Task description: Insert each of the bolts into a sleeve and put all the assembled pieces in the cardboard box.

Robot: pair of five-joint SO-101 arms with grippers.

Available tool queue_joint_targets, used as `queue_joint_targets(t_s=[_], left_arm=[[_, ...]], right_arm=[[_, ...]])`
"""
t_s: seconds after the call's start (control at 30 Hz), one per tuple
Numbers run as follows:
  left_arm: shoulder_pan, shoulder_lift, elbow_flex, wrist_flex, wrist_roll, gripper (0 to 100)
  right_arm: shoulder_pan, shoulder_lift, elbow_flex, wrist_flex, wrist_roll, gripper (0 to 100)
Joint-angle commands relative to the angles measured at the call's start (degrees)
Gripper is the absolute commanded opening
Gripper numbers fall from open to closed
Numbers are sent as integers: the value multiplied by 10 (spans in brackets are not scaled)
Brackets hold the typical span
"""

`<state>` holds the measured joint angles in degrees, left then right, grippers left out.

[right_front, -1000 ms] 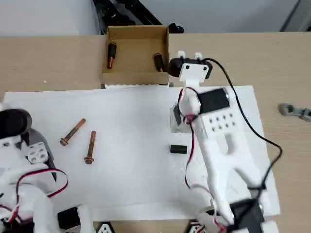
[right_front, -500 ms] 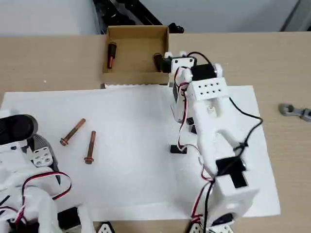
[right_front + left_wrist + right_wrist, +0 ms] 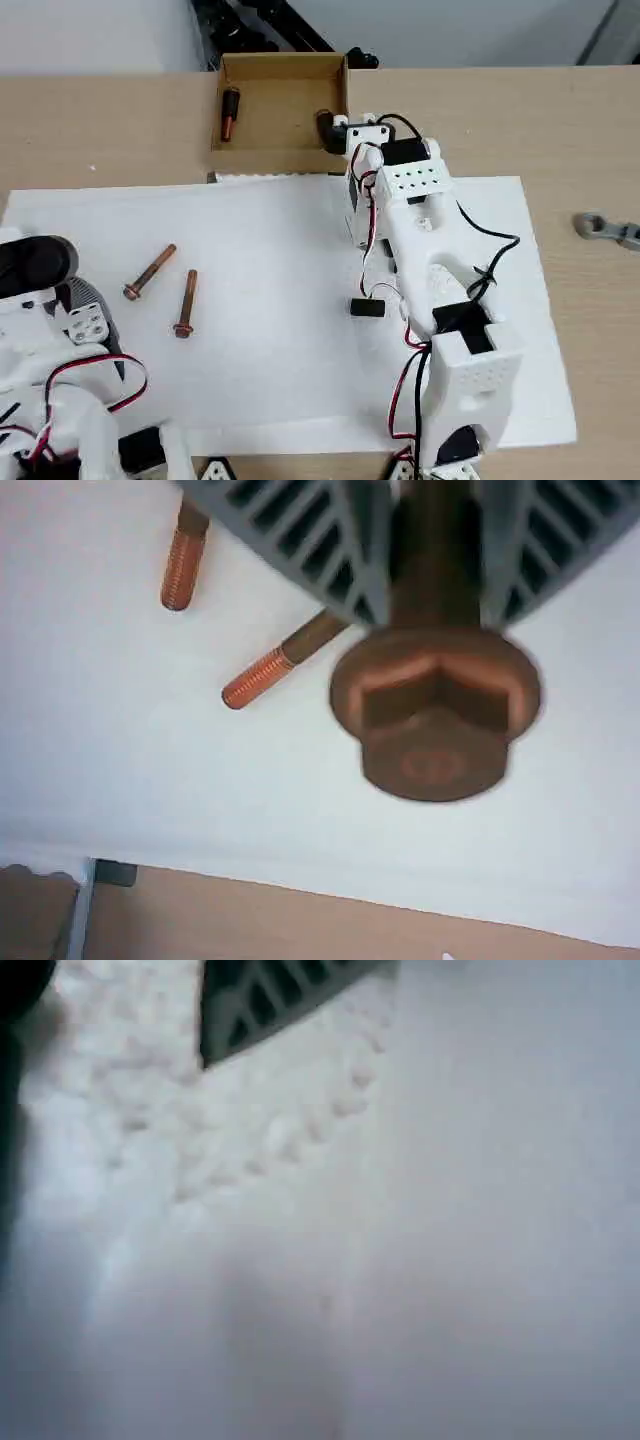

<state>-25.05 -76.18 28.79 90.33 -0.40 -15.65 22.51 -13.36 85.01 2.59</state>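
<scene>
My left gripper (image 3: 435,550) is shut on a copper bolt (image 3: 435,710), whose hex head faces the wrist camera. That arm sits at the near left corner (image 3: 60,310). Two more bolts (image 3: 150,272) (image 3: 186,302) lie loose on the white sheet (image 3: 260,260); they also show past the held one, bolt (image 3: 183,565) and bolt (image 3: 280,660). A black sleeve (image 3: 367,307) lies mid-sheet beside my right arm. My right gripper (image 3: 358,225) hangs low over the sheet, just short of the cardboard box (image 3: 282,68). The box holds two assembled pieces (image 3: 229,112) (image 3: 325,125).
A metal wrench (image 3: 605,228) lies on the bare table at the far right. Dark equipment (image 3: 250,25) stands behind the box. The right wrist view looks closely at the white sheet (image 3: 400,1260).
My right arm has stretched out flatter, its wrist swinging left toward the box's near right corner and lower over the sheet. The left arm has shifted slightly nearer.
</scene>
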Motion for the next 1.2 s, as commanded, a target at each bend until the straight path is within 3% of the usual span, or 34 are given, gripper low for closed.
queue_joint_targets(t_s=[0.0, 0.7, 1.17], left_arm=[[0, 0, 1, -21, 3, 7], [0, 0, 1, -22, 3, 7], [0, 0, 1, -22, 3, 7]], right_arm=[[6, -2, -23, -9, 7, 158], [38, 7, -22, -50, 113, 158], [47, 82, -24, -83, 116, 158]])
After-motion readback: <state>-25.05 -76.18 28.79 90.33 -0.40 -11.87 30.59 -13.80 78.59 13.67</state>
